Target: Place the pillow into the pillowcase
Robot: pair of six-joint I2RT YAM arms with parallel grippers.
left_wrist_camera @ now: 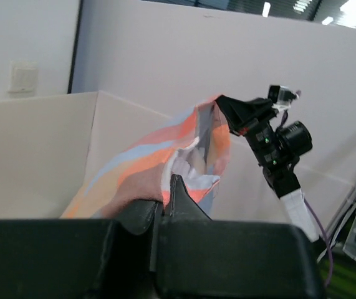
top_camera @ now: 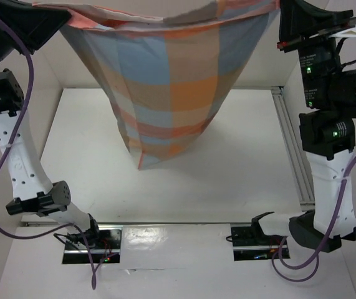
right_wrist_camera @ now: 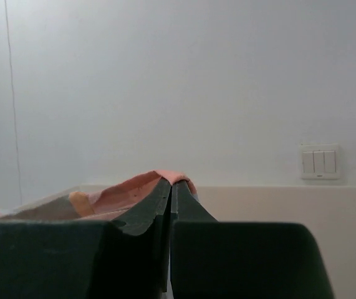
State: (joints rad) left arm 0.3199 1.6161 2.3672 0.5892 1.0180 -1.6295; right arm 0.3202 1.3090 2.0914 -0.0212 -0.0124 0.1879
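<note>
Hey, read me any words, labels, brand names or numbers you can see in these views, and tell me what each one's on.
None can be read.
Small white print on the right arm, beside its green lights: too small and blurred to read.
The pillowcase shows coloured checks only, no print.
The wall switch bears no marking that I can make out.

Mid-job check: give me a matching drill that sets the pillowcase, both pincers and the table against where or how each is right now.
Things:
1. pillowcase
2. left pincer
3. right pincer
4. table

States:
a. white, beneath the hanging cloth
b. shut on the cloth's upper right edge
c. hanging in the air, narrowing downward
d. shut on the cloth's upper left edge

Pairs: 1-c, 2-d, 3-b, 4-a
</note>
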